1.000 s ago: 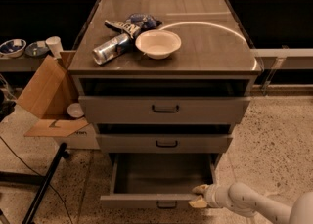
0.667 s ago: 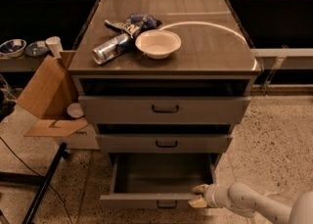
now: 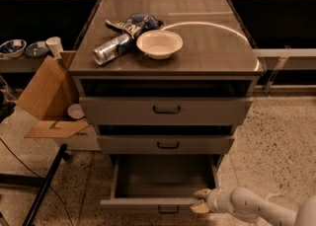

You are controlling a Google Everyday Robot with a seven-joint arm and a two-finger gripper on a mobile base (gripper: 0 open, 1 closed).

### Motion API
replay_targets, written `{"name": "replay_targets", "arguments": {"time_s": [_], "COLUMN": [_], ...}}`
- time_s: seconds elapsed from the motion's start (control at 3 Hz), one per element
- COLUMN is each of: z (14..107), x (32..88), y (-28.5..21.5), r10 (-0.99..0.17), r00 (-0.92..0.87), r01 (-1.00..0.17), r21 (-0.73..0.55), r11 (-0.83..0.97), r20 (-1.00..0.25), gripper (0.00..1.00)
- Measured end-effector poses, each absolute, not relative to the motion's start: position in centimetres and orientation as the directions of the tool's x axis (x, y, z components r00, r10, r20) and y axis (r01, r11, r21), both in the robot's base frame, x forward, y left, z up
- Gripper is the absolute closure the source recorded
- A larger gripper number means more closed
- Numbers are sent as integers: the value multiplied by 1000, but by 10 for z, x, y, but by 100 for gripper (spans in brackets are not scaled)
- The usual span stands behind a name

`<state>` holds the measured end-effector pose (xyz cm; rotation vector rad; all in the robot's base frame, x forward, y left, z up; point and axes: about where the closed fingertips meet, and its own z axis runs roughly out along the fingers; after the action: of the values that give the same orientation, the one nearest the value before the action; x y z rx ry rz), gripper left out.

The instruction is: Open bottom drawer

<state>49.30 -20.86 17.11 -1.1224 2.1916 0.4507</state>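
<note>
Bottom drawer (image 3: 148,204) is sitting pulled well out at the foot of the grey desk (image 3: 217,47), its inside showing dark and bare and its small black handle (image 3: 168,210) facing the camera at the lower edge of the view. Gripper (image 3: 200,201) is sitting at the right end of that drawer's front panel, low right in the view. Its pale fingers (image 3: 201,193) are pinching the panel's right end, one tip above the top edge and one lower on the front face. The white arm (image 3: 247,205) is reaching in from the bottom right corner, low over the speckled floor (image 3: 276,141).

Middle drawer (image 3: 133,145) and top drawer (image 3: 118,110) are sitting pushed in above it, each showing a black handle at centre.

On the desk a white bowl (image 3: 159,44) is standing upright, left of centre. A silver can (image 3: 112,50) is lying on its side just left of the bowl. A blue packet (image 3: 136,22) is lying behind both, touching the can.

An open cardboard box (image 3: 47,92) is leaning at the desk's left side. Small dishes (image 3: 12,47) and a white cup (image 3: 53,46) are sitting on a low shelf at far left.
</note>
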Motion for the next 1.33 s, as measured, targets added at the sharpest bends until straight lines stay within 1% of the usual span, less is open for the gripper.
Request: {"name": "replay_targets", "arguments": {"time_s": [0.33, 1.33], "z": [168, 171], "x": [483, 475], "y": [-212, -213], "r10": [-601, -610], "r00": [-455, -474], "r01": [-808, -799], "r21": [21, 18], "r11": [589, 601], "r20": [-657, -635], "gripper": [100, 100]}}
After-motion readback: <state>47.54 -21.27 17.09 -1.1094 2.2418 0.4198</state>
